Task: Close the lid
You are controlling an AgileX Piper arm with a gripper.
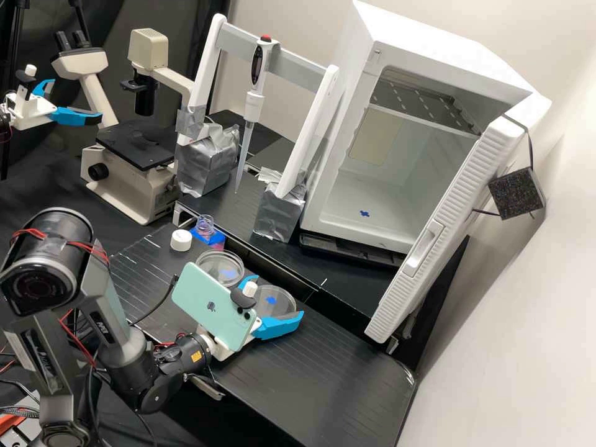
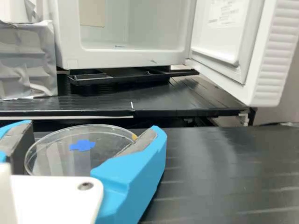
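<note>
One clear, round lid [image 2: 83,145], I think, is off its dish [image 1: 218,269].
It is at the gripper [image 1: 279,297], and it is held. The dish is beside it, and covering is left.

The high view looks from a raised point off the dark grey arm [image 1: 127,354], rolled to one side, facing forward and down at a middling slant, well back from the black bench [image 1: 329,385]. The wrist view sits low and close, facing nearly level toward the open white box-shaped cabinet [image 1: 434,40]. Both views share the cabinet, its ribbed white door [image 1: 462,192], a silver tape-wrapped block [image 1: 279,214] and a clear round dish with a blue mark [image 1: 284,298].
</note>
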